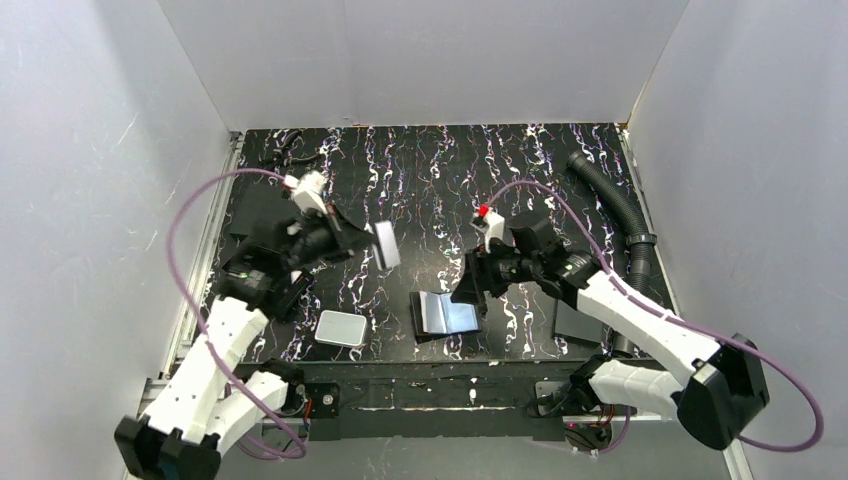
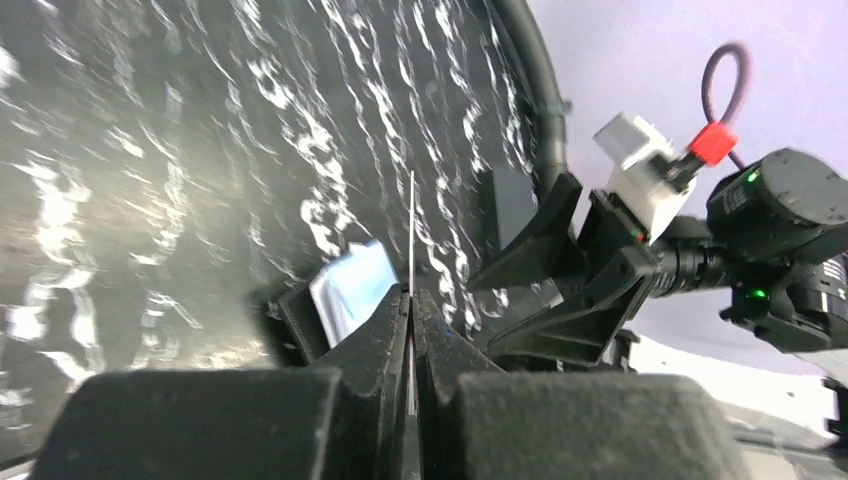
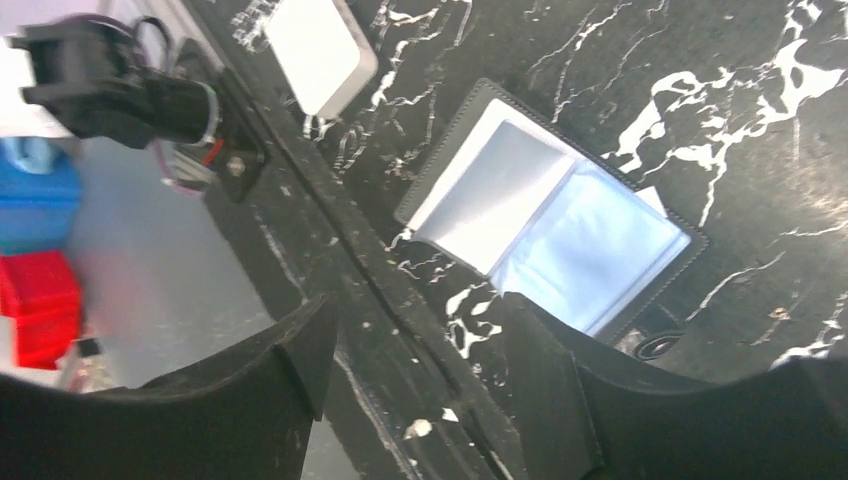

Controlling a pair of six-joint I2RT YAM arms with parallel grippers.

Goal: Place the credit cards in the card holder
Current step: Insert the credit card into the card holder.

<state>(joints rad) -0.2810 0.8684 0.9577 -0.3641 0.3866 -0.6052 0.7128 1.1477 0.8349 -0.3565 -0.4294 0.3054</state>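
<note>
Step in hand: carrying a card to the holder, not yet inserted.

The thin, flat grey-silver credit card point(image 1: 386, 244) is off the surface, clamped by one edge in the left fingers point(image 2: 380, 340), the rest sticking out free. Edge-on in the left wrist view it's a straight hairline with no visible bend. It hangs over the left-middle of the surface, apart from the holder.

The small black folding card holder point(image 1: 447, 313) lies opened near the near edge, about mid-width, bluish clear pockets facing up. In the right wrist view one leaf reads flatter and greyer than the other. Could be a card inside or glare, can't tell.

The right fingers point(image 3: 290, 370) are spread with nothing between them, hovering at the holder's right side. Contact: can't tell.

Next, my read: the left arm brings the card's free edge to the right fingers. The right probably has to take the card in the air. The slot is thin and the plastic floppy, so a small misalignment would likely jam the card or shove the holder.

Around it:
- White rounded-corner slab point(image 1: 341, 327), left of the holder by the near edge.
- Flat black plate point(image 1: 580, 322), right of the holder.
- Black ribbed hose point(image 1: 610, 200), along the right edge.
</note>
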